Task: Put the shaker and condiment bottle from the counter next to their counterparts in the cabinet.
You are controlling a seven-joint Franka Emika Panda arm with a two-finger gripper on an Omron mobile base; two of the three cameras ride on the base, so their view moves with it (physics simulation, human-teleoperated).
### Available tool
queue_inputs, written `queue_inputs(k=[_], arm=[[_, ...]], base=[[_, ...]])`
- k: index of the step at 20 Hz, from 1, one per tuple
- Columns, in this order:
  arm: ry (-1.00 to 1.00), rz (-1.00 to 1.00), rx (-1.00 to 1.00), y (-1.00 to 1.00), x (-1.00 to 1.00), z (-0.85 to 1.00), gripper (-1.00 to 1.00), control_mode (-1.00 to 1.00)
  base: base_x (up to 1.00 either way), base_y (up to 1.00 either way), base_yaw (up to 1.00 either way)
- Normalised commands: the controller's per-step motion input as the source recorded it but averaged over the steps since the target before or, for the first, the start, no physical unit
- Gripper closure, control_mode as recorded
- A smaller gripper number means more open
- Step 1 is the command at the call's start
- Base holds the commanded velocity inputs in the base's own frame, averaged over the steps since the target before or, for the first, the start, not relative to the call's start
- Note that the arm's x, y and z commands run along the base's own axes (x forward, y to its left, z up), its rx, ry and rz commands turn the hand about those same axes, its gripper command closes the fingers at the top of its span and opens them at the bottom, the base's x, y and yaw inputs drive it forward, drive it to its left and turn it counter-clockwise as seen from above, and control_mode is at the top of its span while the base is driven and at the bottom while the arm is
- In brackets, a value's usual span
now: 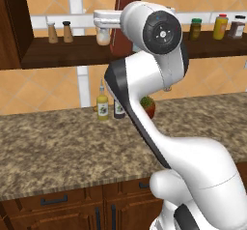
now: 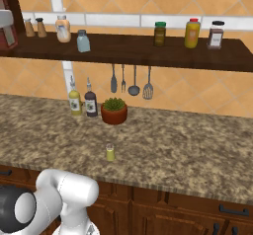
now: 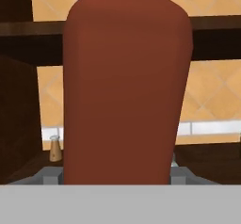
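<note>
Up at shelf height, the claw (image 1: 117, 31) is clamped on the tall slim red condiment bottle (image 1: 126, 16), gripping it low on the body with a finger on either side, so the bottle fills the hand view (image 3: 127, 86) right in front of the claw. I'd guess it's smooth, rigid plastic or glass, a bit top-heavy and slippery, so a hold around the wide lower body seems safer than the neck, and it could tip if set down crooked. Just beside the claw on the long dark brown wooden open shelf (image 2: 148, 51) sits the squat peach-and-white bottle with a pale cap (image 2: 63, 29), with the pale blue-grey shaker (image 2: 83, 41) a little further along, so the drop spot looks close. Well below the claw, the tiny yellow-green shaker with a pale grey cap (image 2: 110, 152) stands alone on the speckled granite bench (image 2: 188, 145); it's likely very light and easy to knock over, so I'd pinch it mid-body. Further back on the bench are a yellow nozzle bottle (image 2: 74, 102), a dark nozzle bottle (image 2: 90, 103) and a potted plant (image 2: 114, 110). Room is an orange-tiled kitchen.
</note>
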Motion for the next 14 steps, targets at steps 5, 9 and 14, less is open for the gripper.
queue_inputs(k=[5,9,14], arm=[[0.0,0.0,0.0,0.0,0.54,0.0,1.0,-1.0],[0.0,0.0,0.0,0.01,0.47,-0.01,1.0,-1.0],[0.0,0.0,0.0,0.14,0.42,-0.01,1.0,-1.0]], base=[[0.0,0.0,0.0],[0.0,0.0,0.0],[0.0,0.0,0.0]])
